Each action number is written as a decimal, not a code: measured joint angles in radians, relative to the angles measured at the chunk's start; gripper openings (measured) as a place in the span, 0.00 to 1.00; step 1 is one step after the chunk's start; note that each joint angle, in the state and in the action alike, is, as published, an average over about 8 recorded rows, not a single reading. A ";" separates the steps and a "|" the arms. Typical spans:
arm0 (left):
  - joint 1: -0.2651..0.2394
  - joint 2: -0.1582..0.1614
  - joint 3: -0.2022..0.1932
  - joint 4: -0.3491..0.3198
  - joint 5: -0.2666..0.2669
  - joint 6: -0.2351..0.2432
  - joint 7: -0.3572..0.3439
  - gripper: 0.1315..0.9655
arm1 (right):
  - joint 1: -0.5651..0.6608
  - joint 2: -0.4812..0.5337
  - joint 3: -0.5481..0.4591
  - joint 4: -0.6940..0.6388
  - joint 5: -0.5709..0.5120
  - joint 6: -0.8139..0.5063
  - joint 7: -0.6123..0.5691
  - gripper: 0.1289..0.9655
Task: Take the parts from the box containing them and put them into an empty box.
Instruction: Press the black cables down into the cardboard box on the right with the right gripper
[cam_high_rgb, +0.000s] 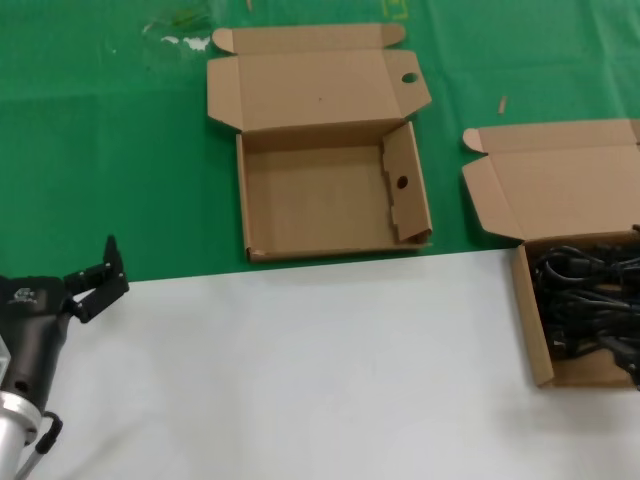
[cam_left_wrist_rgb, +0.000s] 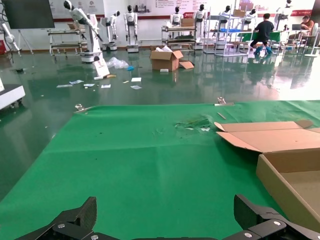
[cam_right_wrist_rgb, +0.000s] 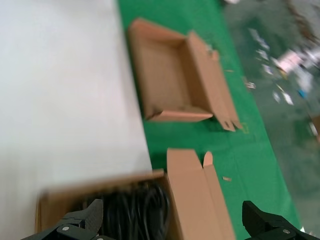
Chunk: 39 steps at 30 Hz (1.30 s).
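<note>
The empty box (cam_high_rgb: 320, 200) lies open at the back middle on the green cloth, with a round hole in its lid flap. It also shows in the left wrist view (cam_left_wrist_rgb: 292, 182) and the right wrist view (cam_right_wrist_rgb: 167, 75). The box containing the parts (cam_high_rgb: 535, 330) lies open at the right edge, its plain lid folded back. Black coiled cables (cam_high_rgb: 590, 300) fill it. My left gripper (cam_high_rgb: 100, 272) is open and empty at the near left, apart from both boxes. My right gripper (cam_right_wrist_rgb: 172, 220) is open, above the cables (cam_right_wrist_rgb: 130, 210) and that box's lid (cam_right_wrist_rgb: 192, 195). It just shows at the right edge of the head view.
The near half of the table is a white surface (cam_high_rgb: 300, 370); the far half is green cloth (cam_high_rgb: 100, 150). Small scraps (cam_high_rgb: 185, 40) lie on the cloth at the far left. The cloth's far edge (cam_left_wrist_rgb: 150, 106) drops to a workshop floor.
</note>
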 joint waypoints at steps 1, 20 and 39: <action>0.000 0.000 0.000 0.000 0.000 0.000 0.000 1.00 | -0.004 0.000 0.027 -0.010 -0.003 -0.035 -0.038 1.00; 0.000 0.000 0.000 0.000 0.000 0.000 0.000 1.00 | 0.374 -0.002 -0.175 -0.270 -0.195 -0.312 -0.225 1.00; 0.000 0.000 0.000 0.000 0.000 0.000 -0.001 1.00 | 0.616 -0.086 -0.343 -0.342 -0.404 -0.355 -0.091 0.92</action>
